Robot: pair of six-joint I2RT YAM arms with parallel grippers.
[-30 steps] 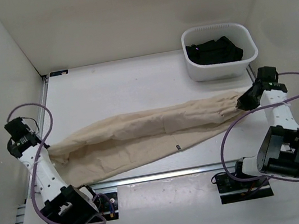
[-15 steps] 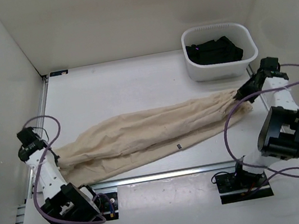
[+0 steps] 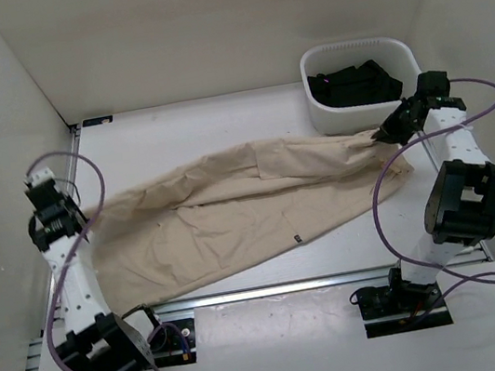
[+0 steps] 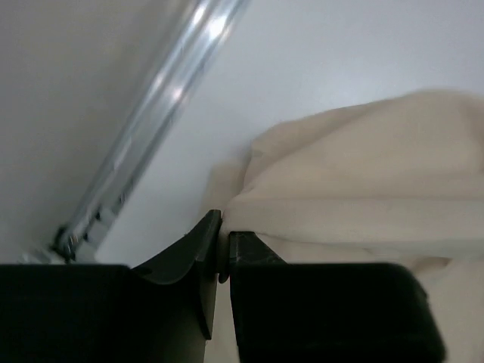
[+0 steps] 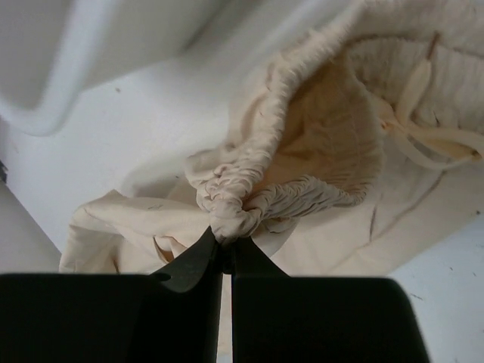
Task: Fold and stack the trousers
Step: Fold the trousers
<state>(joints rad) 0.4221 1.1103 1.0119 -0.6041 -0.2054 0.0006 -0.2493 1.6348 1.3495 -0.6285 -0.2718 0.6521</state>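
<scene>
While the trousers (image 3: 233,211) are lying left to right, the right gripper (image 5: 225,246) is clenching their waistband (image 5: 291,203); the left gripper (image 4: 224,227) is sitting at their left end, and I cannot tell whether it is gripping.

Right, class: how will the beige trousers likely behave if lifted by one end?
Probably floppy: the trousers' lifted edge hangs in folds. Likely light: the right claw holds the bunched waistband with one pinch. Pushed, they would probably bunch, not slide.
</scene>
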